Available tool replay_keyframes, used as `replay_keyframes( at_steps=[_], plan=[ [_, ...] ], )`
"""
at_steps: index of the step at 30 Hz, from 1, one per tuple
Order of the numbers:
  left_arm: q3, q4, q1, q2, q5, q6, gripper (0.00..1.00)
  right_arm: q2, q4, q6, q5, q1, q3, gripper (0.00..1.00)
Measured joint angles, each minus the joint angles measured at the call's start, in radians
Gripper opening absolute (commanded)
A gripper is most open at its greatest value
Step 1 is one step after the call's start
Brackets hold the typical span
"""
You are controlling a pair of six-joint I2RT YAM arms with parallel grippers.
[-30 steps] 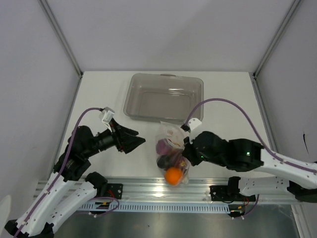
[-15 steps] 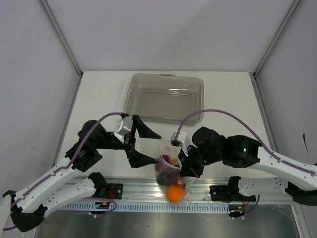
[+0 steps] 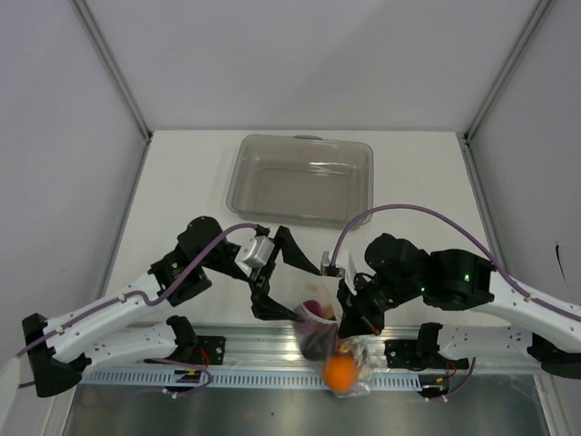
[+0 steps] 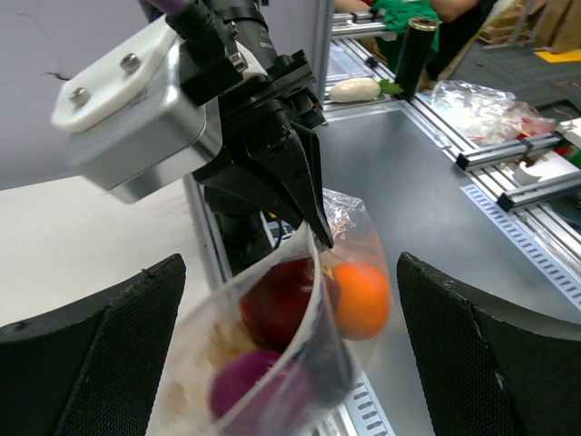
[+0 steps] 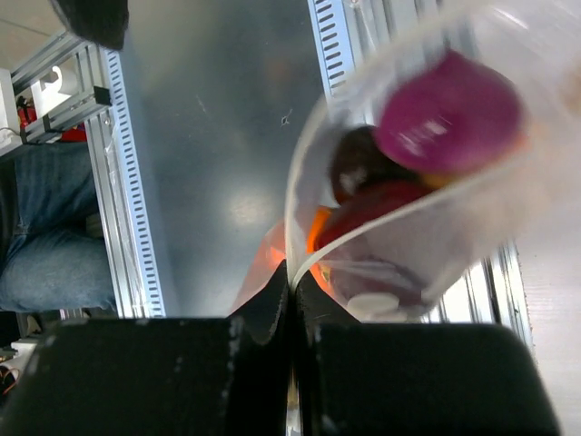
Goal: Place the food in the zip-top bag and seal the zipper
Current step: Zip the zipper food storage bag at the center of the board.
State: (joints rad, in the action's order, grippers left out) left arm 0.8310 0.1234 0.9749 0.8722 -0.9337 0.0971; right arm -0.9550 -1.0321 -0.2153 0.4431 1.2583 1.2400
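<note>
Now, right gripper [image 5: 292,282]: clamped on the zip-top bag's [image 3: 325,338] mouth edge.
Left gripper [image 3: 287,276]: spread wide, either side of the bag.
Bag: held aloft over the near rail [image 3: 254,350], food [image 3: 340,371] inside.

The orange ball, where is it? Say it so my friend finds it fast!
Start at the table's near edge, in front of the grey tray, where the right gripper pinches a clear bag. The orange ball sits at the bag's near end, over the metal rail. It is the only orange thing; its neighbours are dark red and purple.
</note>
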Motion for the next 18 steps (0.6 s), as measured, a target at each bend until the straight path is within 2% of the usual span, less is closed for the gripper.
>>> replay_keyframes(
  at_steps=[8, 18],
  plan=[
    [0.021, 0.032, 0.097, 0.169, -0.004, 0.009, 0.99, 0.0, -0.028, 0.003, 0.0, 0.01, 0.004, 0.0],
    [0.035, 0.08, 0.123, 0.249, 0.011, 0.035, 0.99, 0.002, -0.056, 0.004, -0.013, 0.024, 0.034, 0.0]
  ],
)
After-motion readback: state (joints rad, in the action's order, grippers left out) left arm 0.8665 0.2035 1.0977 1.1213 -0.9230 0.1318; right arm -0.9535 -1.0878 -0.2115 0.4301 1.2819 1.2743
